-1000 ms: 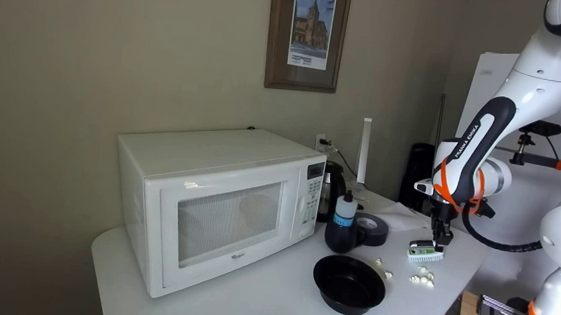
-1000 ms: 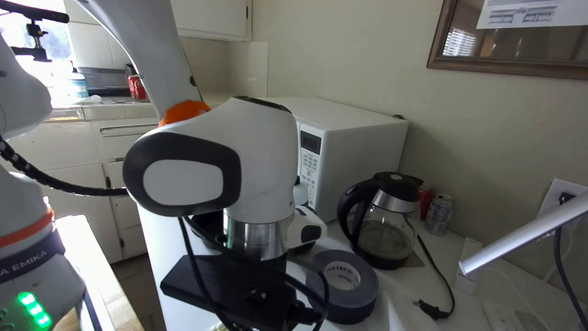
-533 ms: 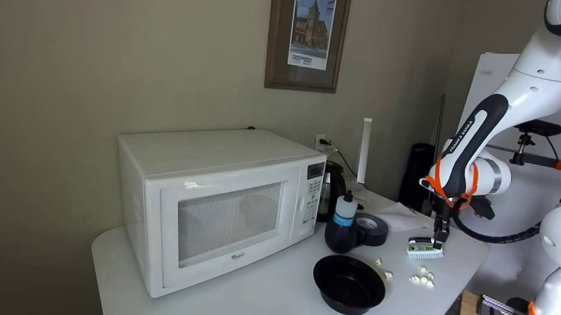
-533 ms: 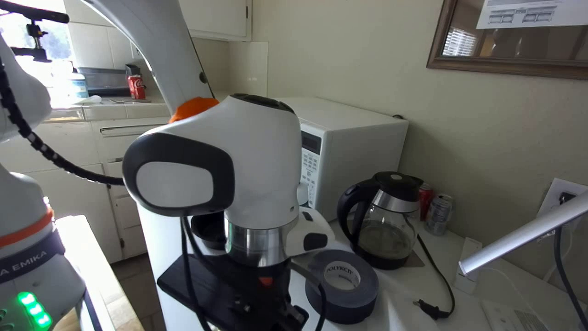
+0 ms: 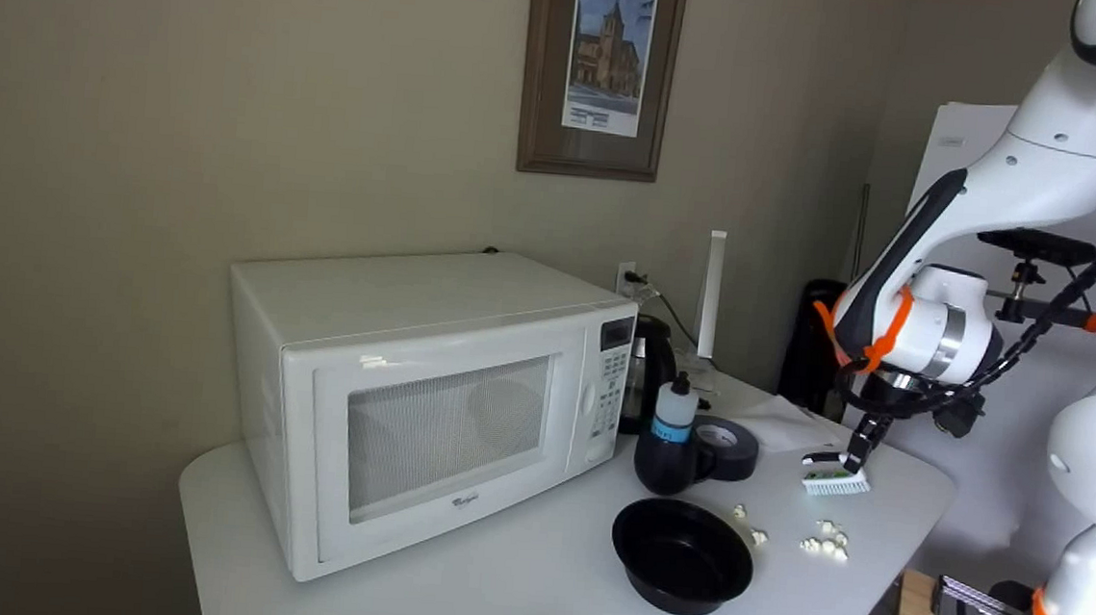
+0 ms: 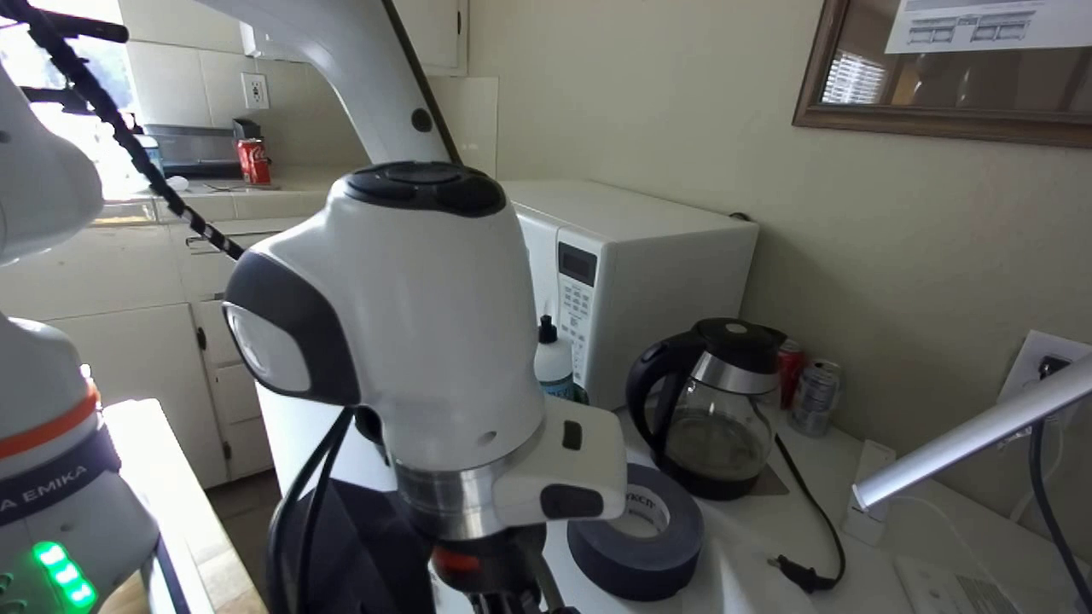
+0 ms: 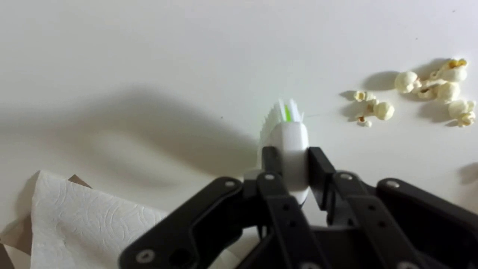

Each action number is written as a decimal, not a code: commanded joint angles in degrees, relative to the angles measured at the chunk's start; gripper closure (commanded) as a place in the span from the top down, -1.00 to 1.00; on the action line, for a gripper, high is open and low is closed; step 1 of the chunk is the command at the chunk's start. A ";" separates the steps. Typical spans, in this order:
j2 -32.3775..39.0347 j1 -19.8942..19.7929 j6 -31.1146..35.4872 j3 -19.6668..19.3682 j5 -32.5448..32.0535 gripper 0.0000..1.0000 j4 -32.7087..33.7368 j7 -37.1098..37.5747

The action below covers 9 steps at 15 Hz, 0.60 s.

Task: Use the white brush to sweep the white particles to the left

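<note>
Evidently the pick-up stage is complete: my gripper (image 7: 294, 160) is narrowed onto the white scrub brush (image 7: 293, 136), held between its fingers (image 7: 320, 162) near the middle of the wrist view. The sweep itself I judge to be outstanding, at least in the main: the popcorn pieces (image 7: 447, 90) lie in a loose group at the upper right of that view, apart from the bristles (image 7: 269, 125). Whether the bristles touch the countertop (image 7: 149, 48) I cannot tell. An exterior view places what I take to be the same group at the lower right of the frame, below the brush, and records two further pieces just beside the black bowl (image 5: 675, 601); whether these count as swept is not established. Only the wrist view shows how the fingers sit, one on each side of the brush, and the embossing of the paper towel (image 7: 101, 224) at lower left. Conversely, where my own arm (image 6: 426, 324) fills the centre of an exterior view, brush and popcorn cannot be made out, but two soda cans (image 6: 816, 399) appear right of the glass kettle (image 6: 721, 439), found in no further view.
</note>
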 commanded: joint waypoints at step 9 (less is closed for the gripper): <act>-1.89 -1.81 2.60 3.22 26.69 -0.87 0.16 -16.72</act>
